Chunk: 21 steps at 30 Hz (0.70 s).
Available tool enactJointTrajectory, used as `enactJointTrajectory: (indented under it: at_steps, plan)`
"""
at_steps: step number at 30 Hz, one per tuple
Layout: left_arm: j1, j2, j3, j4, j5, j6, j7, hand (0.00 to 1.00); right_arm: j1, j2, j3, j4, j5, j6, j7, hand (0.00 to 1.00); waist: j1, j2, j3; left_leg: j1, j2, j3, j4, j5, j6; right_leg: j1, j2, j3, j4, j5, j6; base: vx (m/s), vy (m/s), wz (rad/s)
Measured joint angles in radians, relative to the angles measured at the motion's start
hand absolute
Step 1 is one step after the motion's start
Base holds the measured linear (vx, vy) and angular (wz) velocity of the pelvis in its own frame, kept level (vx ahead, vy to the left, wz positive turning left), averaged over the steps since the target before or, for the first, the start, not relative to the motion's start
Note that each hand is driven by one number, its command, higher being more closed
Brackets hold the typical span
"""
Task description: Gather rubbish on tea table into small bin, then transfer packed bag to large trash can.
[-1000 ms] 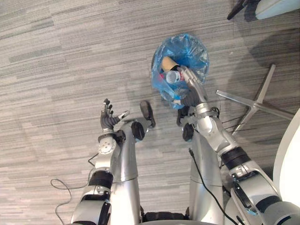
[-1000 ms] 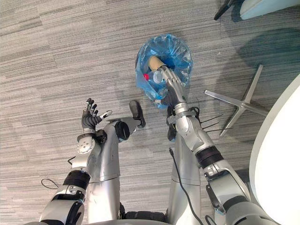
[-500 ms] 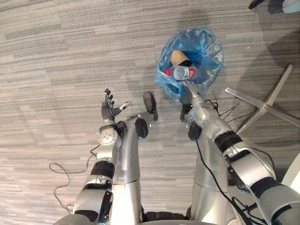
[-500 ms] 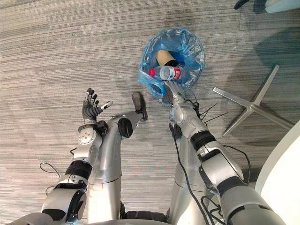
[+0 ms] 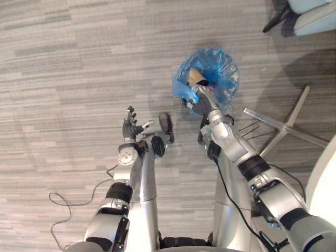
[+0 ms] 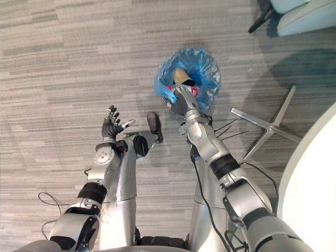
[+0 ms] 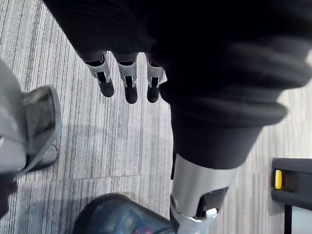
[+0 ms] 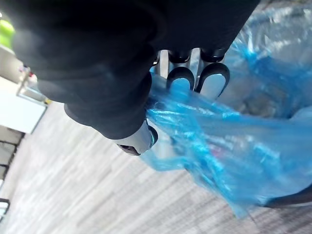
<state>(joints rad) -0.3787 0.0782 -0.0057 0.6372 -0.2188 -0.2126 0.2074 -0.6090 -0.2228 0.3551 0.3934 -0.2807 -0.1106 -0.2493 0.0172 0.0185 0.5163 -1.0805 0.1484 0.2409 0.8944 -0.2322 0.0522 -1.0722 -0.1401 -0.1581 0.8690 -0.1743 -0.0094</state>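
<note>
The blue bag [image 5: 215,65] stands open on the grey floor [image 5: 79,79], in front of the robot and a little to its right. Inside it lies a brown paper cup [image 5: 197,76], just beyond the right hand.

The right hand [image 5: 201,103] is at the near edge of the bag, where the blue film is pulled together into a fold. From the eye views one can tell the place of the hand, on the rim and not deep inside, but the grasp itself is hard to read there. The right wrist view gives it closely: the dark-tipped fingers [image 8: 212,80] are curled down on the blue film and the thumb [image 8: 139,140] sits on the other side of it, so the film is pinched between them. In that view the film runs away from the hand in stretched wrinkles.

The left hand [image 5: 131,127] is held over the bare floor, well apart from the bag, with palm turned inward and down and nothing in it. In the left wrist view its fingers [image 7: 130,83] are straight and side by side, with only striped floor past them.

To the right of the bag the eye views show a metal chair base [image 5: 286,126] lying on the floor, and at the far right the rim of a white desk [image 6: 315,178].
</note>
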Motion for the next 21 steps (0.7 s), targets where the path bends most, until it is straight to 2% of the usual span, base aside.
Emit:
enactJointTrajectory:
  at_steps: [2,6,9,10,11,12,15,18,21]
  plan:
    - [0.088,0.012,-0.012,-0.002,0.026,0.003,-0.013,0.0,0.113,0.038,-0.005,-0.028,0.088,0.002,0.016,1.0,0.002,-0.044,-0.028,0.156,-0.001,0.029,-0.093,0.014,-0.021,0.143,0.001,-0.003,-0.082,0.013,0.005,0.02,-0.064,0.02]
    - [0.202,0.016,-0.023,0.005,0.038,0.011,-0.033,0.0,0.283,0.093,-0.005,-0.167,0.212,-0.022,0.04,1.0,-0.001,-0.072,-0.068,0.366,-0.01,0.031,-0.216,0.037,-0.024,0.363,0.02,-0.023,-0.217,0.033,0.0,0.1,-0.051,0.03]
    - [0.261,0.016,-0.033,0.091,0.046,0.012,-0.054,0.0,0.37,0.149,-0.013,-0.207,0.283,-0.066,0.073,1.0,-0.001,-0.068,-0.128,0.536,-0.033,0.034,-0.354,0.083,-0.032,0.536,0.036,-0.025,-0.361,0.066,0.01,0.15,-0.035,0.0]
    - [0.266,0.016,-0.033,0.1,0.048,0.012,-0.055,0.0,0.376,0.154,-0.013,-0.207,0.285,-0.067,0.078,1.0,-0.001,-0.068,-0.136,0.547,-0.035,0.034,-0.366,0.087,-0.032,0.549,0.039,-0.025,-0.374,0.07,0.011,0.11,-0.012,-0.04]
    - [0.285,0.017,-0.036,0.136,0.061,0.012,-0.057,0.0,0.398,0.165,-0.013,-0.202,0.299,-0.07,0.089,1.0,-0.002,-0.068,-0.169,0.583,-0.045,0.03,-0.417,0.101,-0.041,0.587,0.047,-0.025,-0.432,0.086,0.015,0.14,-0.003,-0.05]
    - [0.305,0.019,-0.037,0.176,0.076,0.013,-0.068,0.0,0.414,0.166,-0.019,-0.192,0.321,-0.078,0.11,1.0,-0.002,-0.065,-0.201,0.626,-0.049,0.03,-0.472,0.123,-0.043,0.638,0.059,-0.025,-0.507,0.116,0.016,0.16,-0.001,-0.06]
    - [0.345,0.026,-0.041,0.225,0.096,0.015,-0.085,0.0,0.429,0.155,-0.045,-0.174,0.331,-0.079,0.145,1.0,-0.001,-0.06,-0.243,0.702,-0.058,0.017,-0.527,0.144,-0.05,0.735,0.078,-0.021,-0.622,0.162,0.019,0.14,0.012,-0.11]
    - [0.398,0.027,-0.041,0.238,0.123,0.018,-0.105,0.0,0.453,0.122,-0.058,-0.182,0.331,-0.079,0.176,1.0,-0.002,-0.047,-0.286,0.783,-0.064,0.001,-0.556,0.143,-0.051,0.834,0.092,0.002,-0.707,0.195,0.028,0.11,0.038,-0.23]
    - [0.423,0.028,-0.041,0.236,0.146,0.017,-0.12,0.0,0.459,0.11,-0.068,-0.218,0.331,-0.08,0.203,1.0,-0.001,-0.036,-0.308,0.84,-0.073,0.001,-0.584,0.142,-0.051,0.879,0.098,0.042,-0.749,0.226,0.033,0.02,0.041,-0.36]
